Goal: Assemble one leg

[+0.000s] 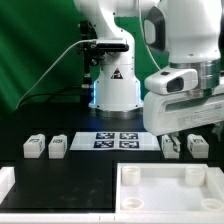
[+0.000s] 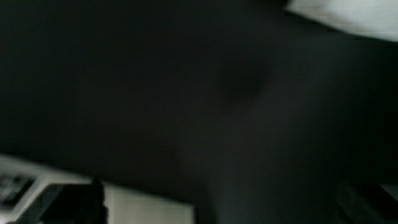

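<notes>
Four small white legs with tag markers lie on the black table in the exterior view. Two lie at the left (image 1: 35, 147) (image 1: 58, 147) and two at the right (image 1: 171, 146) (image 1: 196, 146). The large white rimmed tabletop panel (image 1: 128, 192) lies in front at the right. My gripper (image 1: 186, 131) hangs just above the two right legs, and its jaws are open. The wrist view is dark and blurred, with pale objects (image 2: 164, 196) showing at the top right and the bottom left.
The marker board (image 1: 118, 140) lies flat in the middle of the table, in front of the robot base (image 1: 115, 90). A white object (image 1: 5, 184) sits at the front of the exterior view's left edge. A green curtain hangs behind.
</notes>
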Tool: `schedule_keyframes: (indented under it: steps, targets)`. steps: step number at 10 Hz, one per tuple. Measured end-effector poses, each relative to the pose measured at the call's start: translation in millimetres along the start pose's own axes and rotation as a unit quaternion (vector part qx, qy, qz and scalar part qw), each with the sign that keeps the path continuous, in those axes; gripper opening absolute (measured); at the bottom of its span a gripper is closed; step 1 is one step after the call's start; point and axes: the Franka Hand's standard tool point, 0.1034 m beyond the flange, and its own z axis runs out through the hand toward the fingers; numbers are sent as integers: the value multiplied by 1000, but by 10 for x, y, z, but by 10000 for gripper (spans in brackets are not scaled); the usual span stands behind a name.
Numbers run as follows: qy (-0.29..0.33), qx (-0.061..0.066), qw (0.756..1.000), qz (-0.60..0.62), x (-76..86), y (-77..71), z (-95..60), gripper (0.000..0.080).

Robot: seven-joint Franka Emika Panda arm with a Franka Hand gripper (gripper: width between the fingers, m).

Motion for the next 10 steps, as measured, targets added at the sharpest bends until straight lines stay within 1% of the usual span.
schedule_keyframes:
  steps: [1,2,3,5,6,7,8,9,10]
  targets:
    - [1,4,999,41,-45,-27,47,648]
    - [11,7,998,59,-54,26,80,648]
    - [6,7,998,55,-67,23,84,648]
    - [-41,6,997,67,-123,10,93,648]
    - [-104,5,991,81,-204,-35,79,648]
    - [-143,3,986,88,-212,-112,43,648]
    - [-200,0,976,88,-291,-161,18,648]
    - [-261,0,962,86,-324,-192,1,648]
    - [-306,2,948,86,-296,-201,4,648]
